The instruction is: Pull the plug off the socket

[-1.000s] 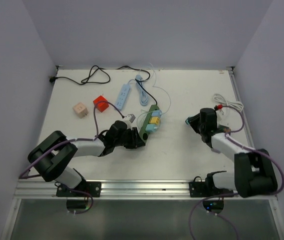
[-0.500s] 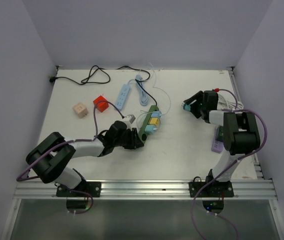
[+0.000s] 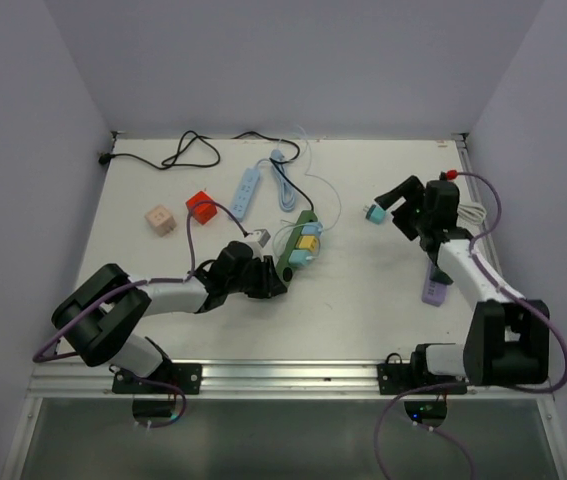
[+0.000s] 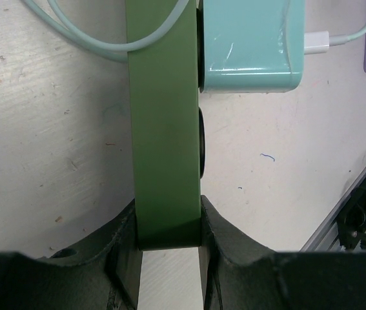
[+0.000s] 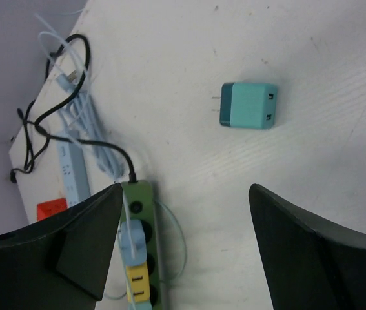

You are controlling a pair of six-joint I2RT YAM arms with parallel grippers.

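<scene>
Clamping the near end of the green power strip (image 4: pixel 164 129), left pincer (image 4: pixel 168 226) is clenched on it, strip lying flat on the surface (image 3: pixel 363 300). Right pincer (image 5: pixel 184 190) is released, jaws spread wide, hovering just beside the teal plug (image 5: pixel 248 105) without touching it. Plug lies loose on the surface, prongs bare, well apart from the strip and to its right.

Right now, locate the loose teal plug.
In the top view the teal plug lies right of centre on the table, just left of the open right gripper.
</scene>
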